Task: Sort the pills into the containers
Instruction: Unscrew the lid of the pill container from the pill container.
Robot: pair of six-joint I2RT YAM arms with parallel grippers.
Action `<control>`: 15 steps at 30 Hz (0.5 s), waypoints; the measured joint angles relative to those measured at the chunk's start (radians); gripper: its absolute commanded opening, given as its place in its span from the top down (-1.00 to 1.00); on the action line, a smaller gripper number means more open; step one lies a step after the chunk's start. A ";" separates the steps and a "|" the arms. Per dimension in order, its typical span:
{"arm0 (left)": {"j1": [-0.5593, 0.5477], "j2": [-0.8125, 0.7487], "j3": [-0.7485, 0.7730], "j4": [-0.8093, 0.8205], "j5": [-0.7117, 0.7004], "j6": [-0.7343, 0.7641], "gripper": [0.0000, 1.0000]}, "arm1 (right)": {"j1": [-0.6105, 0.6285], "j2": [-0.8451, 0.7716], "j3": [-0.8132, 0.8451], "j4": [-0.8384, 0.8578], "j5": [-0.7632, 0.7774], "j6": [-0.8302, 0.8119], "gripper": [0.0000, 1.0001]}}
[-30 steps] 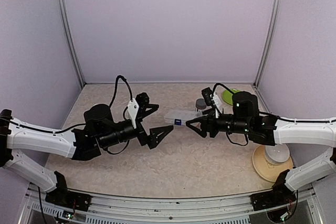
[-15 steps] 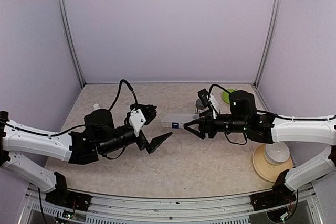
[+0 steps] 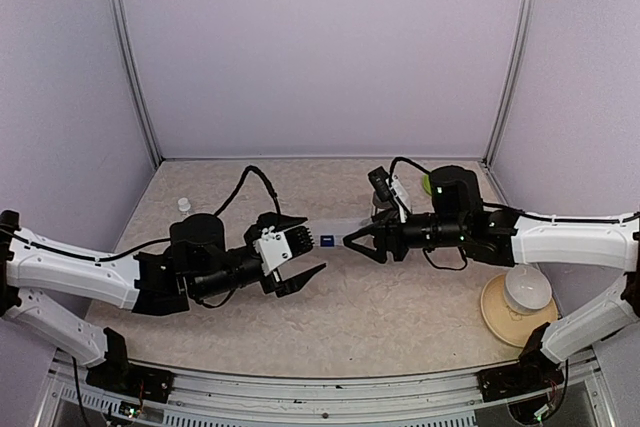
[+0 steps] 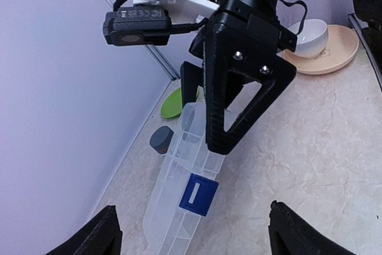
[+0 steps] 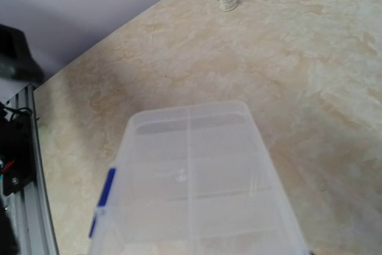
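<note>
The pill box (image 4: 173, 189) lay end-on to the left gripper (image 3: 305, 247)
The right gripper (image 3: 355, 242) clamped its far end; its long axis ran from there straight toward the left one (jaws spread wide, empty), nearer the free end.

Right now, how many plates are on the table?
2. A green plate at the far right, partly behind the right arm; a tan plate at the near right, holding a white bowl. Others may be hidden.
</note>
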 measured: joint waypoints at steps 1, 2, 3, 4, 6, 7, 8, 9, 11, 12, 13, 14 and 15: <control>-0.002 0.003 0.000 -0.006 0.000 0.011 -0.52 | 0.000 0.002 0.002 -0.001 -0.005 0.002 0.58; -0.003 0.006 0.000 -0.011 0.000 0.020 -0.44 | 0.000 0.003 0.003 -0.003 -0.009 0.003 0.58; -0.005 0.010 0.000 -0.017 0.000 0.026 -0.41 | 0.000 0.005 0.005 -0.004 -0.014 0.005 0.58; -0.006 0.013 0.000 -0.022 0.000 0.036 -0.38 | 0.000 0.006 0.006 -0.005 -0.020 0.007 0.58; -0.006 0.021 0.003 -0.028 0.000 0.049 -0.32 | 0.000 0.014 0.013 -0.009 -0.033 0.013 0.58; -0.006 0.025 0.007 -0.031 0.000 0.055 -0.32 | 0.000 0.018 0.017 -0.011 -0.039 0.016 0.58; -0.006 0.030 0.012 -0.034 0.000 0.060 -0.28 | 0.000 0.023 0.021 -0.011 -0.046 0.021 0.58; -0.006 0.035 0.016 -0.035 0.000 0.064 -0.23 | 0.000 0.028 0.023 -0.011 -0.053 0.024 0.58; -0.006 0.045 0.024 -0.037 -0.001 0.072 -0.12 | 0.000 0.035 0.024 -0.011 -0.069 0.030 0.59; -0.007 0.051 0.029 -0.037 -0.001 0.077 -0.07 | 0.000 0.039 0.025 -0.011 -0.075 0.033 0.59; -0.008 0.056 0.033 -0.037 -0.001 0.081 -0.03 | 0.000 0.043 0.026 -0.012 -0.081 0.036 0.59; -0.008 0.060 0.034 -0.037 -0.001 0.085 -0.02 | 0.000 0.048 0.028 -0.014 -0.088 0.039 0.59; -0.008 0.064 0.035 -0.037 -0.002 0.089 -0.01 | 0.000 0.053 0.030 -0.015 -0.093 0.042 0.59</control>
